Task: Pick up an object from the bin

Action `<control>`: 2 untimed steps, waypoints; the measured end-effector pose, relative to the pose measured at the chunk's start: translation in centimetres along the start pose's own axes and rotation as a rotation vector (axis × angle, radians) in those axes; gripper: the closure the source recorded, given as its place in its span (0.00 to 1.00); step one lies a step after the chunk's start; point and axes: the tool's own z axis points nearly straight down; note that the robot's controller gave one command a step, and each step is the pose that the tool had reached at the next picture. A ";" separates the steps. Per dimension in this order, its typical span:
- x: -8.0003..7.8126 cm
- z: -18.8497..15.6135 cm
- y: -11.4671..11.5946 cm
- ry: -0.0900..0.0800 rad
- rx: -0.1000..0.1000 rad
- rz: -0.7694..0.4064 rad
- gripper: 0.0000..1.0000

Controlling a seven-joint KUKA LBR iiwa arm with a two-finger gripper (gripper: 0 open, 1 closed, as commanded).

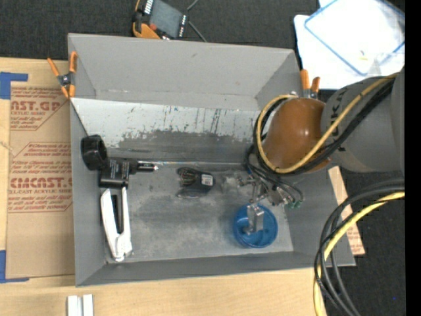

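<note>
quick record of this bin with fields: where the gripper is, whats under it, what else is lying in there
container: grey metal bin
gripper: low over the near right part of the bin floor
under gripper: blue round dish-like object
grasp: not clear whether the blue object is held
centre: small dark object, apart from the others
near left: white stapler-like tool, lying along the left wall
far left: black knobbed tool, just beyond the white one
</note>
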 end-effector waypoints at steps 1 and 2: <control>-0.4 0.0 -4.9 -0.004 -0.001 -0.141 0.00; 0.5 -0.4 -3.8 -0.003 0.002 -0.116 0.00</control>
